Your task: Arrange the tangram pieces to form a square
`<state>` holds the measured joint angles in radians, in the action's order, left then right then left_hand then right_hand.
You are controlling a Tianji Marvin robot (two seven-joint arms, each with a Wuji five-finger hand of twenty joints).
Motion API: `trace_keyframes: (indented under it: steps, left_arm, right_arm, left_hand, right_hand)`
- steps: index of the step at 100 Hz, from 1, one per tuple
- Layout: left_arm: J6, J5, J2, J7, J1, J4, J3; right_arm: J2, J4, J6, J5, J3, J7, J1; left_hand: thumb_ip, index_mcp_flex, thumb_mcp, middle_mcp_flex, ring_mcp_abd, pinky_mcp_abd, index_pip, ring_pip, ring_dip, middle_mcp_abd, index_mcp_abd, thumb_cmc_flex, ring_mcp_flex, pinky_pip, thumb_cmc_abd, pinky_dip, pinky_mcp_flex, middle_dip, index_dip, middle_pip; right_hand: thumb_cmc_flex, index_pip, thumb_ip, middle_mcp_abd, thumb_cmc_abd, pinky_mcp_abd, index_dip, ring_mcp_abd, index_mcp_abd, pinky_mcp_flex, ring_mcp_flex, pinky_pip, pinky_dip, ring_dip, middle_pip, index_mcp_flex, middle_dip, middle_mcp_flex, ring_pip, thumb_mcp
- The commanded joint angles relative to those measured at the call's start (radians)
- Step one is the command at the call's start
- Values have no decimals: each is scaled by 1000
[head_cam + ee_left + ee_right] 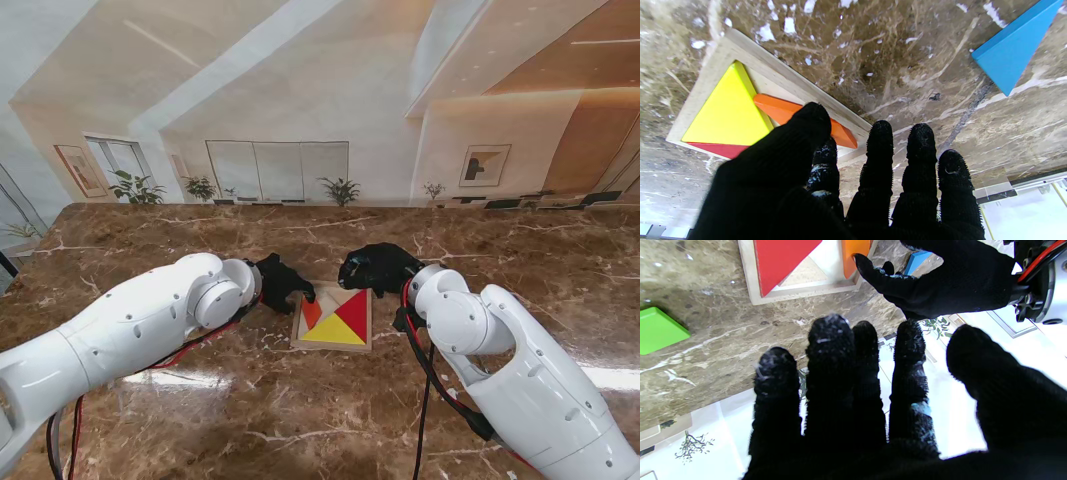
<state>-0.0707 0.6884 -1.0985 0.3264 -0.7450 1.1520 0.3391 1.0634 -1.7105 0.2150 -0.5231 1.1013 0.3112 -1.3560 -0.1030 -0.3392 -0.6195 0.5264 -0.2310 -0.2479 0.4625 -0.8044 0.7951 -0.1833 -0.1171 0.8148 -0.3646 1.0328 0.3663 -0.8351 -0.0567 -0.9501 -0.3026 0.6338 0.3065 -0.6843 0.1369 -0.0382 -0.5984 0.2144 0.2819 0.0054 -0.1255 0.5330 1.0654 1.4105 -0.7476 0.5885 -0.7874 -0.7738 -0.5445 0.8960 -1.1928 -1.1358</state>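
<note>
Orange piece (pixel 786 115) half under left hand (pixel 813 186)

The table (pixel 200 400) is brown stone with thin white lines running all through it, and it is shiny. A flat wooden tray (pixel 332 345) lies on it near the middle. A blue triangle (pixel 1013 50) lies flat on the stone, apart from the tray. A green piece (pixel 658 330) also lies flat on the stone, apart from the tray. Where these two lie cannot be told from the stand's view.
</note>
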Motion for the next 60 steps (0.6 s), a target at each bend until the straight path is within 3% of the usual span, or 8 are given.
trace_keyframes:
  steps: [1, 20, 60]
  left_arm:
    - [2, 5, 0, -6, -1, -1, -3]
    - [12, 6, -5, -22, -6, -4, 2]
    - [42, -22, -33, -45, 10, -29, -29]
  right_arm:
    - [0, 8, 6, 4, -1, 16, -4]
    - [0, 9, 6, 4, -1, 16, -3]
    - [-1, 8, 8, 3, 0, 20, -3]
  left_hand:
    - [23, 55, 12, -34, 1, 16, 6, 5, -16, 1, -2, -6, 19, -11, -33, 6, -17, 9, -5, 2]
    - [24, 70, 7, -8, 0, 13, 2, -39, 5, 9, 6, -16, -3, 7, -29, -2, 0, -21, 2, 55]
    - [22, 78, 4, -6, 3, 12, -3, -59, 17, 13, 13, -23, -5, 24, -29, -8, 2, -43, 7, 73]
  right_hand:
    - [-54, -18, -25, 0, 24, -1, -5, 2, 8, 7, 35, 42, 4, -7, -12, -8, 6, 11, -22, -10]
    - [-55, -18, -25, 1, 24, -1, -5, 1, 7, 7, 35, 43, 4, -7, -12, -8, 6, 10, -22, -10]
    - [-54, -18, -25, 1, 24, -2, -5, 1, 9, 7, 35, 43, 4, -7, -13, -9, 6, 11, -22, -10]
